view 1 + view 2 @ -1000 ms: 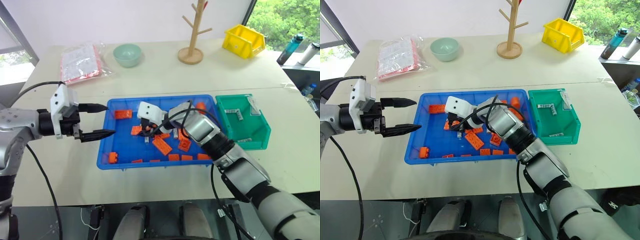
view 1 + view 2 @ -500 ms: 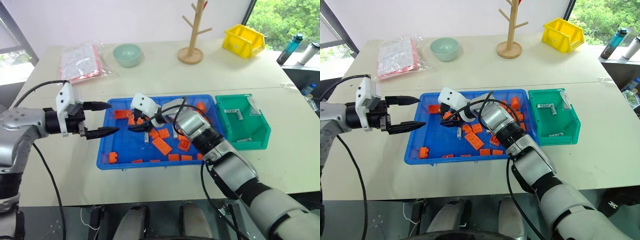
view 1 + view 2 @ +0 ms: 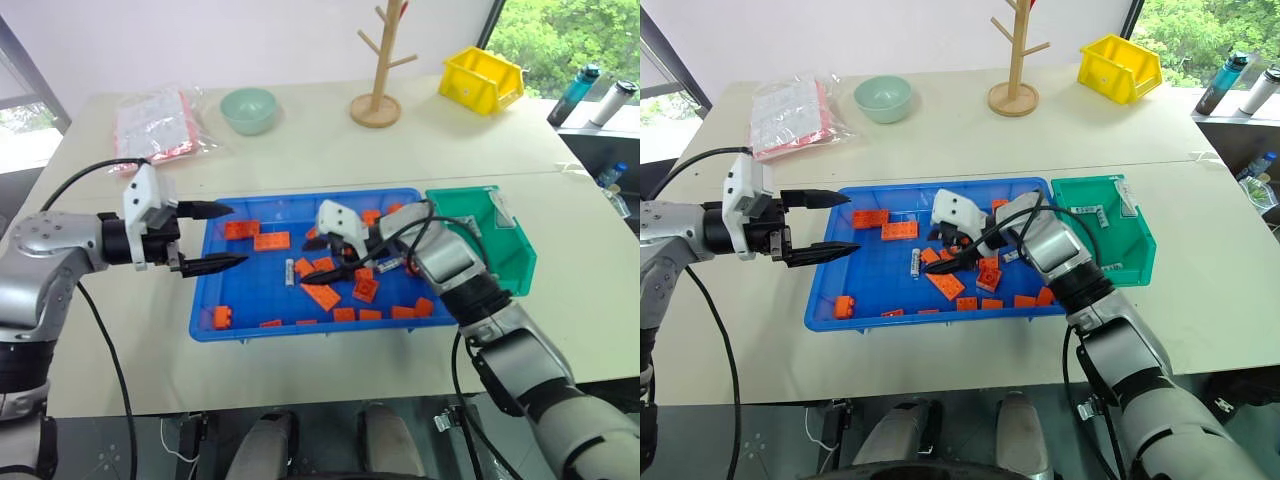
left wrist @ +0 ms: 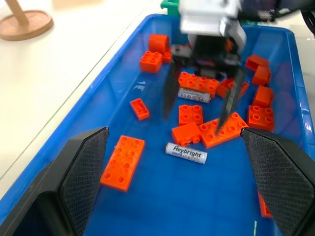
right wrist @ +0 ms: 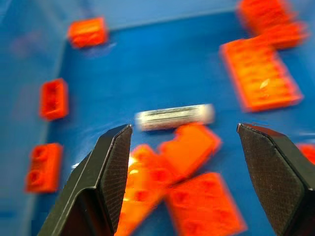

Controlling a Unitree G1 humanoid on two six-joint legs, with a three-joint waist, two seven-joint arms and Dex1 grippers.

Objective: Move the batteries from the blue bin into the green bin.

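Pale beige tabletop (image 3: 300, 150) was seen beneath a white wall, with greenery behind a window at two o'clock. A mint bowl (image 3: 248, 108), a clear packet with red print (image 3: 153, 122), a wooden peg stand (image 3: 378, 70) and a yellow bin (image 3: 485, 78) were set along the far side. The blue bin (image 3: 240, 300) lay at the centre, with the green bin (image 3: 510, 265) touching its three o'clock edge. Compared with a second earlier, the right gripper (image 3: 338, 262) had been shifted from the tray's middle towards three o'clock, and its jaws, then nearly closed among the orange bricks (image 3: 322, 296), had been spread wide apart; nothing was held between them. Two batteries (image 4: 186, 153) were seen lying loose on the blue floor among the bricks, one just to the nine o'clock side of the right gripper's fingertips (image 4: 224, 115) and a second (image 4: 194, 95) on the three o'clock side, by the right wrist. Further batteries (image 3: 1089, 210) lay in the green bin. The left gripper (image 3: 223, 236) was held over the tray's nine o'clock rim much as before, its fingers parted and empty, touching nothing.
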